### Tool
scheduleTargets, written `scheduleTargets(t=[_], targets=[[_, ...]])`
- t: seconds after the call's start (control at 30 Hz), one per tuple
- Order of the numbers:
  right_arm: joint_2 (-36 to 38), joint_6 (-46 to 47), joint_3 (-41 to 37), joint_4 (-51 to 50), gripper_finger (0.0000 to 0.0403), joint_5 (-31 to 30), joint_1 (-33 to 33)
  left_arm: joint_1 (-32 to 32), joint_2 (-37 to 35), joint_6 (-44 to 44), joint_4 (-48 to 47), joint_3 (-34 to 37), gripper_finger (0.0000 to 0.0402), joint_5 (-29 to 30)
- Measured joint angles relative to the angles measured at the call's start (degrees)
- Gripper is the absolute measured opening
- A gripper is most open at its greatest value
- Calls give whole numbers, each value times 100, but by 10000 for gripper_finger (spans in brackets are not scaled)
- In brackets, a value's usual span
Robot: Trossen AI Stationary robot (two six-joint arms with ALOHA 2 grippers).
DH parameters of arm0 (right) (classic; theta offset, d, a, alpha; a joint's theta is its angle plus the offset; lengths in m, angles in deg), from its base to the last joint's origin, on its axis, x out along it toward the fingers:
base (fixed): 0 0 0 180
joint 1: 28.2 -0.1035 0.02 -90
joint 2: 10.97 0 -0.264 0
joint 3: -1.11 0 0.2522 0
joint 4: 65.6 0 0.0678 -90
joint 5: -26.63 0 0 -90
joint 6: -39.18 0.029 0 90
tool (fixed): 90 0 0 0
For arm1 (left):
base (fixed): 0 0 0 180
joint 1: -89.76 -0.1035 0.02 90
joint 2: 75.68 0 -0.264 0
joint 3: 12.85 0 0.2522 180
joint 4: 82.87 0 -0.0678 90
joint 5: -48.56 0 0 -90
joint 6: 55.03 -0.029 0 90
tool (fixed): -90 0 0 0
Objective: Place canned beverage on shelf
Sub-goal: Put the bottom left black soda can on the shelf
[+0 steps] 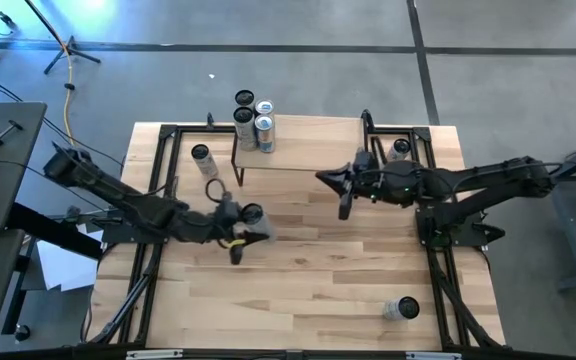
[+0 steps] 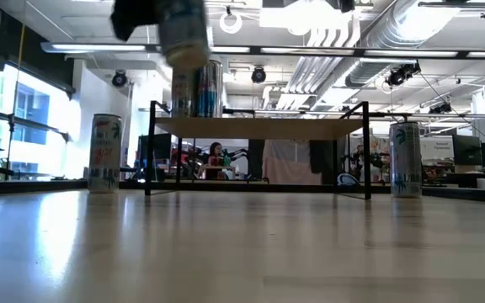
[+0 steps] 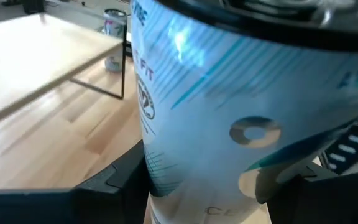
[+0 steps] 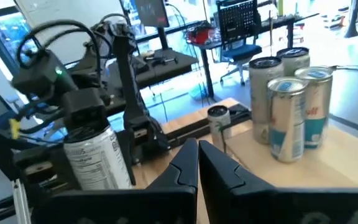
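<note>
Gripping a rigid, smooth-walled cylinder like this calls for a firm pinch across the middle of the body, and that is about where the left gripper [image 1: 240, 231] has the can [image 1: 252, 214]: its dark fingers [image 3: 114, 180] close on either side of the wall in the left wrist view. Thin metal should stay stiff under a moderate squeeze but could dent if crushed, and the glossy surface looks slippery, so I judge a mid-height hold safer than one near the rim. If full, it will be fairly heavy for its size.

It is a tall slim can with a white body, light blue diagonal streaks, printed lettering and a black top. It hangs upright in the air, clear of the desk [image 1: 308, 280], in front of the shelf [image 1: 303, 148] and near its left end.

Four cans [image 4: 289, 102] already stand together on that end of the shelf. The right gripper [image 4: 197, 163] hovers over the shelf's right side with its fingers pressed together, holding nothing.
</note>
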Motion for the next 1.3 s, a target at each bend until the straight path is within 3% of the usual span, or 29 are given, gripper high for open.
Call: scheduleTargets(t=[0.2, 0.4, 0.67, 0.87, 1.03, 1.3], targets=[[223, -3, 0, -250, 0, -39, -1, -205, 918, -514, -161, -1056, 202, -86], [250, -200, 0, -293, 0, 27, -4, -327, 1376, -508, -220, -1623, 202, -384], [268, -580, 0, -295, 0, 485, -4, -452, 913, -89, -738, -1670, 202, -683], [270, -751, 0, -301, 0, 803, 0, -721, 526, -390, -949, -1670, 202, -752], [270, -743, 0, -307, 0, 1152, 10, -1007, 354, -643, -1035, -1672, 202, -1177], [270, -729, 0, -306, 0, 1140, 10, -1191, 79, -886, -1378, -1674, 206, -1272]])
